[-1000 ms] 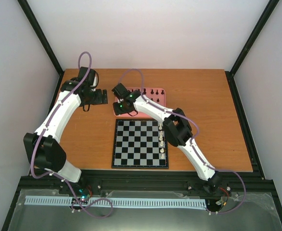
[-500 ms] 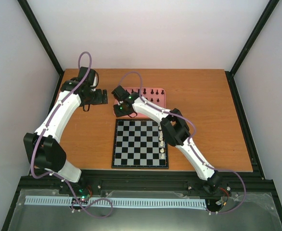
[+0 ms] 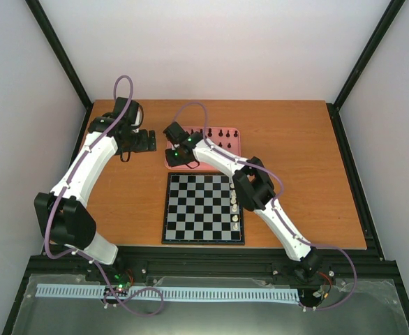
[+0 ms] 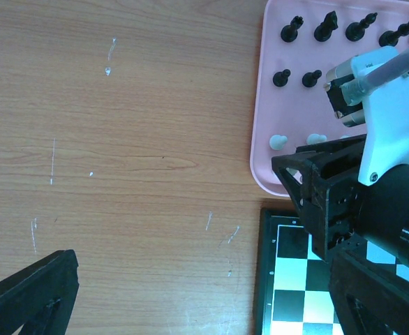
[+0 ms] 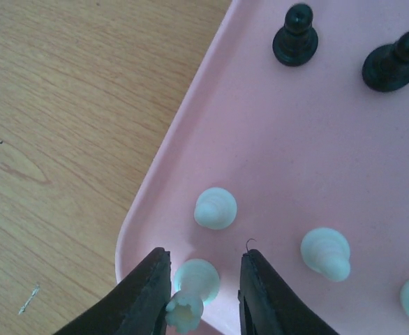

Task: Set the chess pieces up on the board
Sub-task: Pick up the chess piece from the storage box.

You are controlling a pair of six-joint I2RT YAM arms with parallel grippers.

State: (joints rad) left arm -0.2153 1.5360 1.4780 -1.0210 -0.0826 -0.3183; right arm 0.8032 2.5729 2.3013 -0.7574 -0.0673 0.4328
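Since the earlier overhead frame the right arm (image 3: 260, 188) has shifted only a little, bringing the right claw (image 3: 179, 156) to the lower left corner of the pink tray (image 3: 236, 143), upper centre of the frame. Nothing else differs. The left arm is parked at upper left with the left claw (image 3: 146, 139) over bare counter (image 3: 302, 174). The board (image 3: 201, 209) lies just below the tray. A short file of cream chess pieces (image 3: 235, 206) stands on the board's right side, and black pieces (image 3: 222, 132) line the tray's top edge.

In the left wrist view, the left claw (image 4: 203, 279) is spread wide and carries nothing, its dark fingers sitting in the two bottom corners. At right, the other arm's black head covers the tray's lower corner, where two cream pieces show just left of it.

In the right wrist view, the right claw (image 5: 204, 255) straddles a cream piece with a notched top (image 5: 189, 296) at bottom centre, just inside the tray rim. The left finger touches it and the right finger stands a little apart, so the claw is part-way in and not yet clenched. I cannot tell whether the piece is upright.

The step looks like picking this piece for the board. It would go best with the piece centred between the fingers so both meet it together. Otherwise the one-sided push may tip it. After that, a straight lift should clear the rim and the cream pawn (image 5: 215, 208) just above.
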